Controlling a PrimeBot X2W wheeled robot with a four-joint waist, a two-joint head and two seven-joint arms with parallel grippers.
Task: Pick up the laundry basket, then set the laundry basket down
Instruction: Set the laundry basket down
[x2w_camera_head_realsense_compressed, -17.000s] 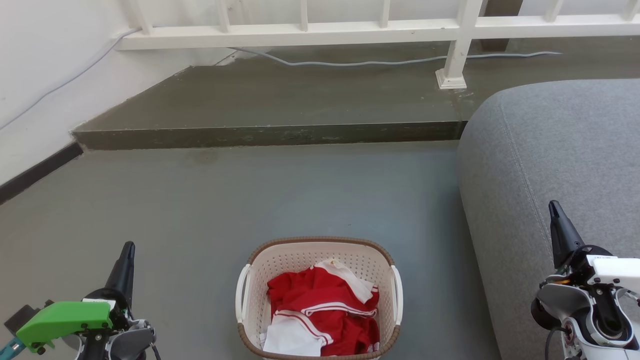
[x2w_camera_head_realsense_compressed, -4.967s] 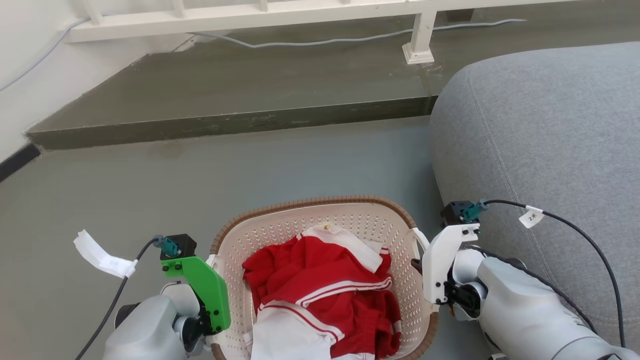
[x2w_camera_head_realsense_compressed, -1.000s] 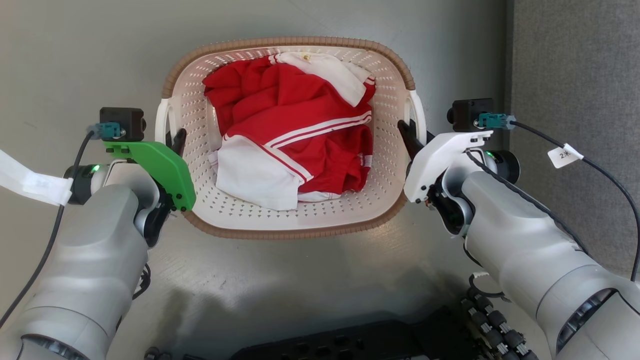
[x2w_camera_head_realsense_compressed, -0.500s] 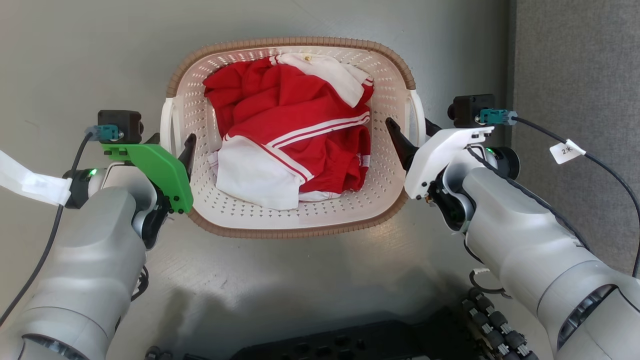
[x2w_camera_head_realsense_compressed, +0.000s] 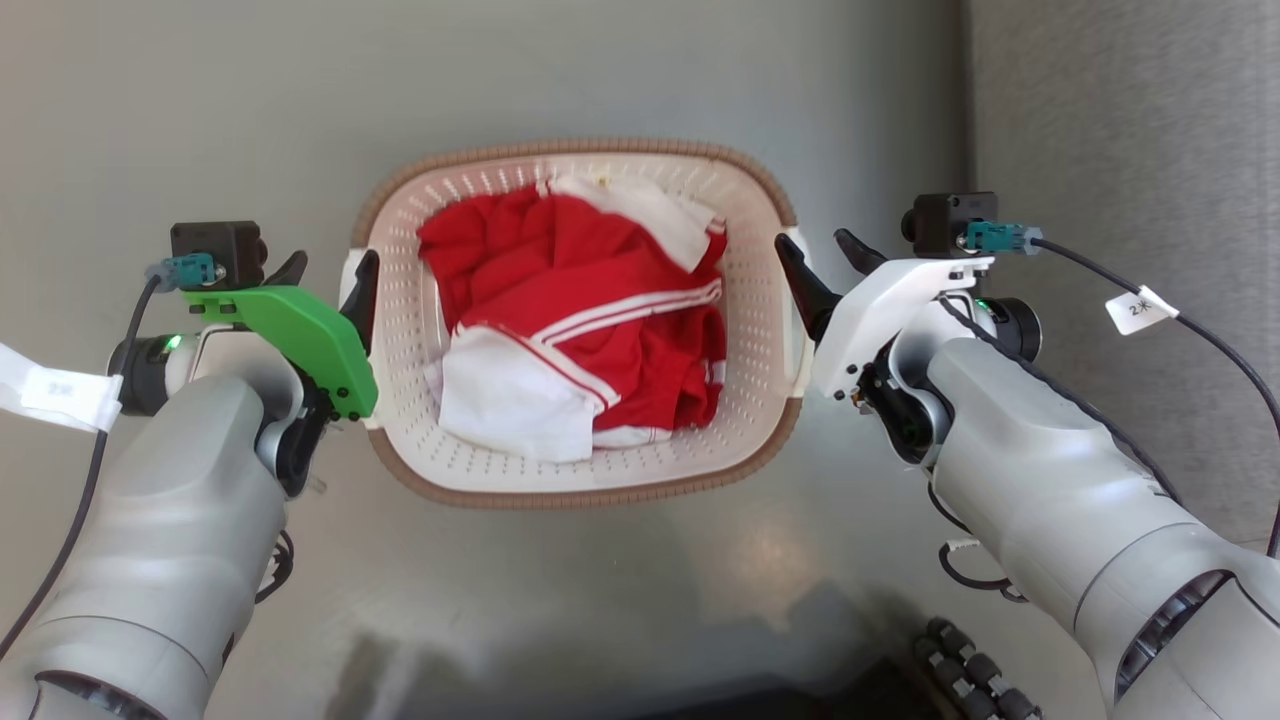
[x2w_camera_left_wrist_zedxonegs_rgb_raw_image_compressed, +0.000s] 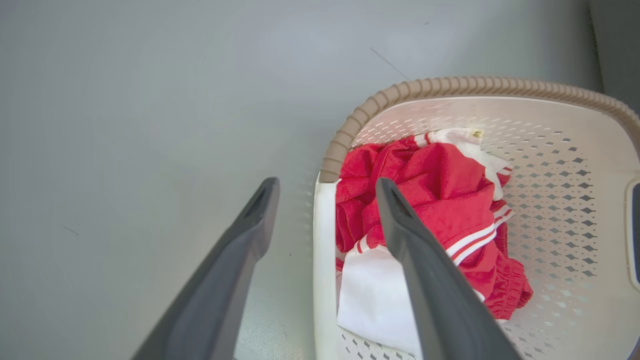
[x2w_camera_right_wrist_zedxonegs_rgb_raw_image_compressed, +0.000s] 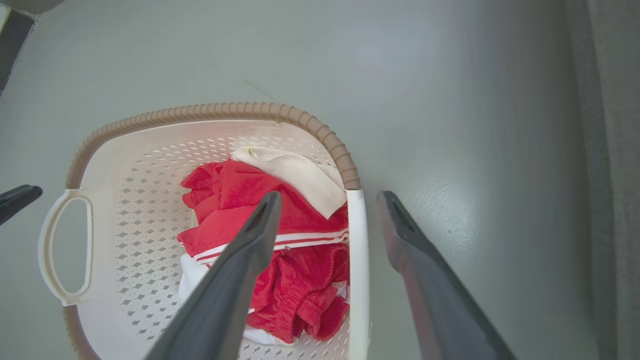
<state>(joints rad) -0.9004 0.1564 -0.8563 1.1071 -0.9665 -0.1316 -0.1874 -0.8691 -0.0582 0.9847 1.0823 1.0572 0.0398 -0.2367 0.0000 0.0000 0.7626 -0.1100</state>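
The laundry basket (x2w_camera_head_realsense_compressed: 580, 497) is cream-white and perforated with a brown woven rim, and it stands on the grey floor holding red and white clothes (x2w_camera_head_realsense_compressed: 580, 320). My left gripper (x2w_camera_head_realsense_compressed: 332, 265) is open, its fingers straddling the basket's left white handle (x2w_camera_left_wrist_zedxonegs_rgb_raw_image_compressed: 324, 260), one outside and one over the clothes. Open as well, my right gripper (x2w_camera_head_realsense_compressed: 814, 243) has one finger on each side of the right handle (x2w_camera_right_wrist_zedxonegs_rgb_raw_image_compressed: 357, 260). Neither gripper pinches its handle. In the right wrist view the far handle (x2w_camera_right_wrist_zedxonegs_rgb_raw_image_compressed: 45, 250) shows, with a left fingertip (x2w_camera_right_wrist_zedxonegs_rgb_raw_image_compressed: 17, 197) beside it.
A grey sofa (x2w_camera_head_realsense_compressed: 1120, 120) runs along the right, close to my right arm. The dark edge of my wheeled base (x2w_camera_head_realsense_compressed: 960, 660) shows at the bottom. Bare grey floor (x2w_camera_head_realsense_compressed: 200, 100) surrounds the basket on the left and far sides.
Both grippers opened off the handles over the last second. The basket now looks smaller and lower than the fingers, and the whole head picture has shifted.
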